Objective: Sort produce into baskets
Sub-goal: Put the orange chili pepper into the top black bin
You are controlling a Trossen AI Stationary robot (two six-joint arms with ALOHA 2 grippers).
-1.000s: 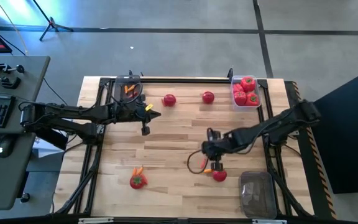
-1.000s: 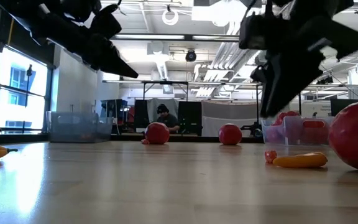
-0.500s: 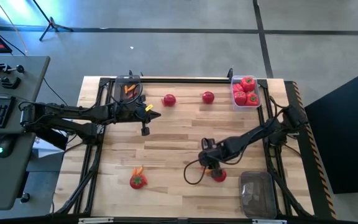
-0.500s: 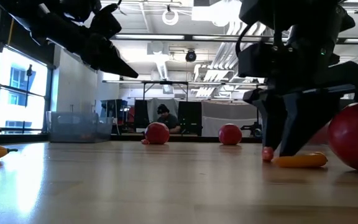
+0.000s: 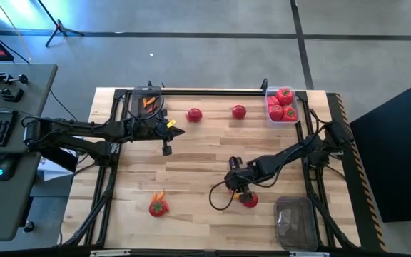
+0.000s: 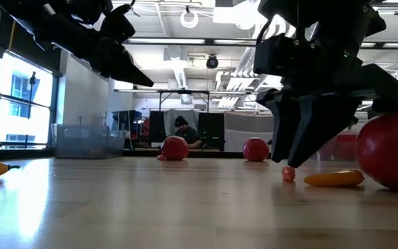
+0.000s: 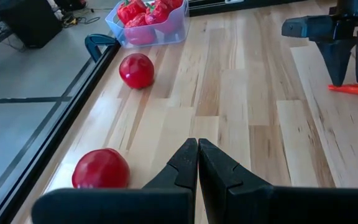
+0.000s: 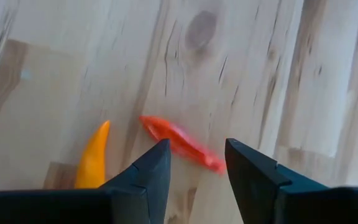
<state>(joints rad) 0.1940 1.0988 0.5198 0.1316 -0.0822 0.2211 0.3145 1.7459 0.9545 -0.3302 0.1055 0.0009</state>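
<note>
My right gripper is open and points down at the table's near right. Its fingers stand over a small thin red pepper-like piece, which also shows in the low view. An orange carrot-like piece lies beside it on the wood. A red tomato sits just beyond, toward the near edge. My left gripper is shut and empty, above the table left of centre. Three clear tubs stand on the table: one far left with orange pieces, one far right with red pieces, one near right. My right gripper comes from above with a finger on either side of the red piece's middle. The piece lies flat on the table. I cannot tell whether the fingertips touch it.
Two loose tomatoes lie near the far edge between the tubs. Another tomato with an orange piece lies at the near left. A raised frame borders the table. A person shows in the room beyond.
My right gripper has come down to the table and gone a little toward the table's left edge, staying open. The small red piece under it has slid slightly toward the left, away from the carrot piece, which has stayed put.
</note>
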